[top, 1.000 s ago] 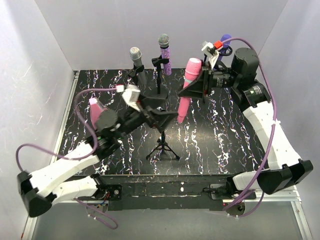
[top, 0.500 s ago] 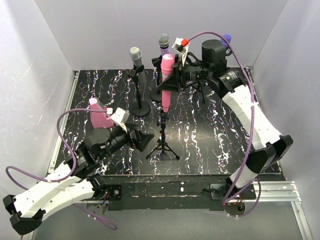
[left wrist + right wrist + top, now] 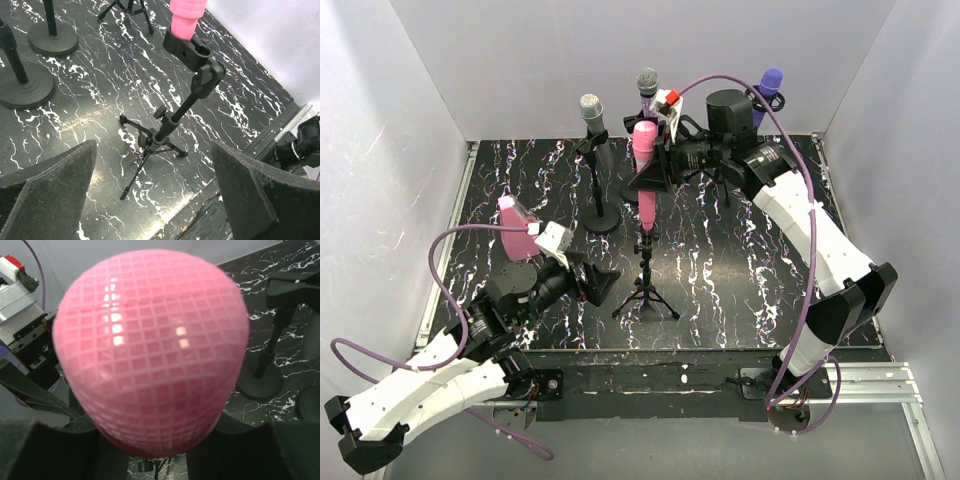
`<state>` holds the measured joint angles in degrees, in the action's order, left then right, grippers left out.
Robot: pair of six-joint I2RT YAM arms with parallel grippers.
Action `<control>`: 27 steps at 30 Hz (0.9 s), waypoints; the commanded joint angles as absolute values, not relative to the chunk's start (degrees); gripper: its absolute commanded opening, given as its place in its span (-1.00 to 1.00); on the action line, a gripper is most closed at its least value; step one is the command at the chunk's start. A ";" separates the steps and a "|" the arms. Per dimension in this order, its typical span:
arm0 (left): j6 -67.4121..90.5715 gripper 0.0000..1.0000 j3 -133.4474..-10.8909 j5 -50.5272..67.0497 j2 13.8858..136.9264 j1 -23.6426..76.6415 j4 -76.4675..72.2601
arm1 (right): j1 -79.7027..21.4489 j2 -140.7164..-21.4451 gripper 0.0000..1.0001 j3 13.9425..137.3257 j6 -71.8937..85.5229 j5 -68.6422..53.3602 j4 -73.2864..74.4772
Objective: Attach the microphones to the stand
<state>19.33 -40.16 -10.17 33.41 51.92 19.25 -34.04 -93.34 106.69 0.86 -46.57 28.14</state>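
Low at the left, the left claw (image 3: pixel 604 283) hangs spread wide, gripping nothing, over the black marbled desk (image 3: pixel 740 270). Behind it, a silver-grey microphone (image 3: pixel 592 110) and a glittery microphone (image 3: pixel 648 86) sit on stands. At centre, the right claw (image 3: pixel 653 180) pinches the pink microphone (image 3: pixel 644 140) upright, its lower end in the tripod stand (image 3: pixel 646 285) clip. A purple microphone (image 3: pixel 769 82) stands at far right.

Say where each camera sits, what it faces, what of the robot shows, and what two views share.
Top external: above and behind the arms, looking down on the table; both arms, left gripper and right gripper show.
Left wrist: looks down between its open fingers at the tripod stand.
Right wrist: faces the pink mic head up close; its fingers edge the bottom.
Shared: top and left wrist both show the pink mic at the tripod stand.
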 commanded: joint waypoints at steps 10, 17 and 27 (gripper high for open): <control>20.13 0.96 -38.06 -9.67 34.81 51.77 17.14 | -35.68 -86.40 -0.97 92.03 -6.23 -47.63 22.59; 20.30 0.96 -37.44 -9.93 34.10 51.77 17.49 | -36.12 -84.90 -0.97 84.47 -7.82 -47.55 20.57; 20.92 0.96 -36.65 -11.07 30.85 51.77 18.98 | -36.12 -87.36 -0.97 82.00 -6.77 -45.70 23.99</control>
